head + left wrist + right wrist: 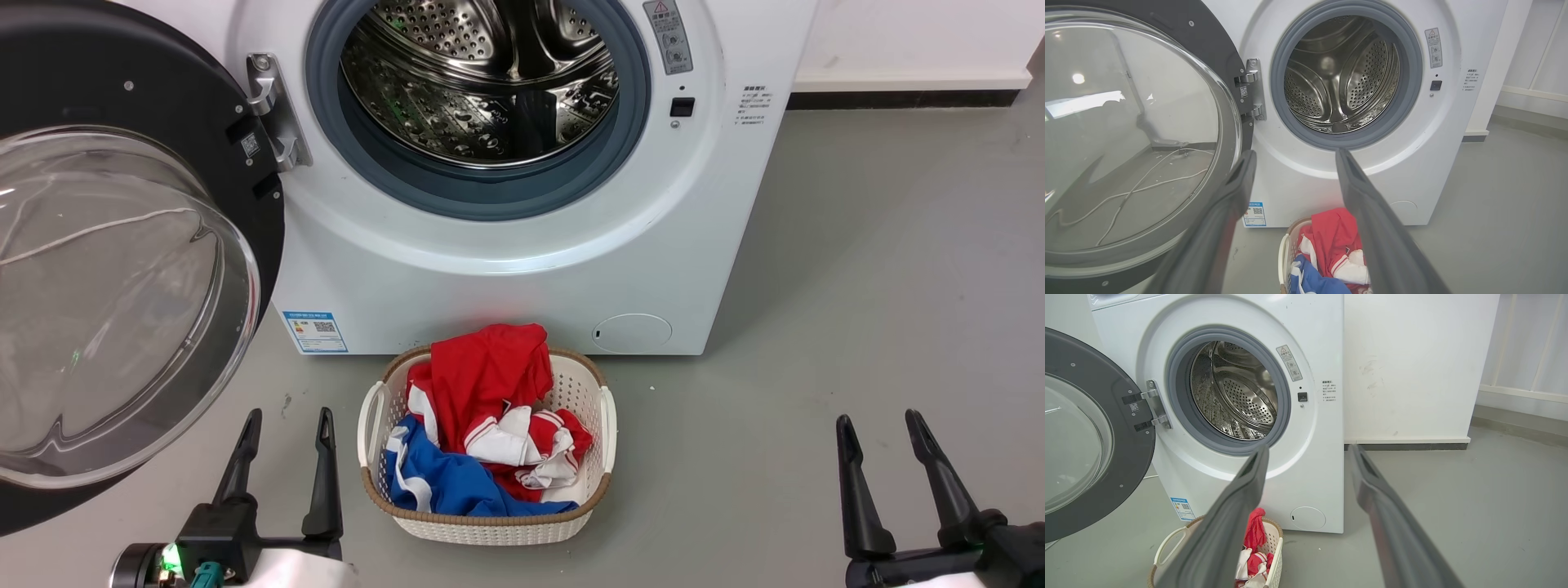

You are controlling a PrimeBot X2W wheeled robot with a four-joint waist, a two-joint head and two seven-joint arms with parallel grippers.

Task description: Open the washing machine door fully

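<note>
Grey floor (857, 286), white washing machine (506, 278) against the wall; washing machine door (106, 73) hangs swung wide on its hinge to the robot's left, steel drum (482, 82) exposed. Left gripper (291, 416) is low, fingers spread, gripping nothing, near the door's lower rim. Right gripper (879, 418) is equally spread and empty over bare floor, well apart from the laundry basket (490, 523).

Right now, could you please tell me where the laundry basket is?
In the head view, the laundry basket sits on the floor at lower centre, close in front of the washing machine and right of its open door.
</note>
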